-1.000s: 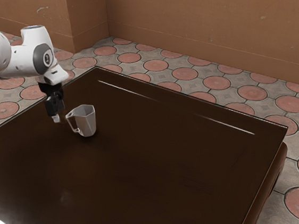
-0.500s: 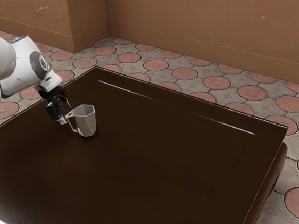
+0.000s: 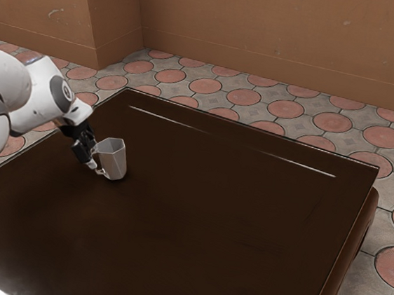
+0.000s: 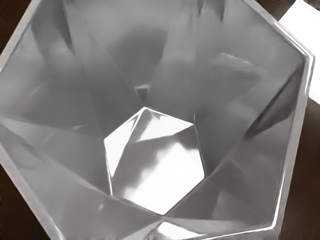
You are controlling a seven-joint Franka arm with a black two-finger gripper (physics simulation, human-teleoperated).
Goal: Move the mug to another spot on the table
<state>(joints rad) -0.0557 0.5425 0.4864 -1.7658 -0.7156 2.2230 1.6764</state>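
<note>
so the mug (image 3: pixel 115 158) sits upright toward the table's (image 3: pixel 246 216) 10 o'clock corner in the exterior view; gripper (image 3: pixel 89 157) is tucked right at its handle (image 3: pixel 99 171), mug body at 3 o'clock from it; wrist cam looks straight down into the cup; can't tell if it's open or clamped yet; any lift hinges on that

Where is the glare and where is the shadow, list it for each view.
Exterior view: thin pale streaks of glare cross the dark table near its far edge; the mug casts only a faint shadow at its base. Wrist view: the mug's floor glares white, its walls shaded grey.
</note>
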